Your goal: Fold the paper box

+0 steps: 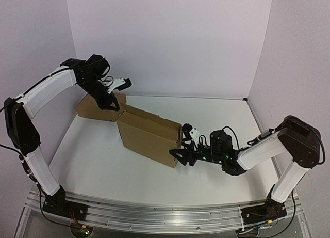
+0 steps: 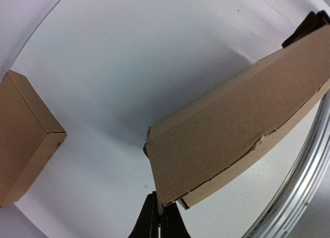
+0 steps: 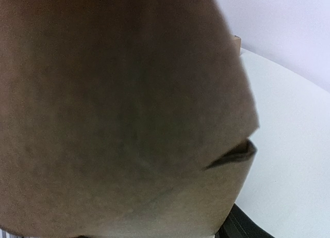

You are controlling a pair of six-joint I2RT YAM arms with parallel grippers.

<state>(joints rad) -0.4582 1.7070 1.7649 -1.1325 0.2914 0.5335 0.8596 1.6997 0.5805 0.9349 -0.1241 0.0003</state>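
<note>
Left tool [image 2: 161, 211] pinched shut on box [image 1: 149, 135] corner. Right tool [image 1: 181, 154] at box's lower-right end, grip unclear. Risk: thin pinch may slip, letting panel spring open.

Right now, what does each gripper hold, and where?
Left gripper pinches a corner of the paper box; right gripper at its other end, grip unclear.

We're looking at a white bench [image 1: 103, 165] boxed in by pale lilac walls [image 1: 170, 36] on three sides, a metal rail [image 1: 154, 215] along its near edge.
</note>
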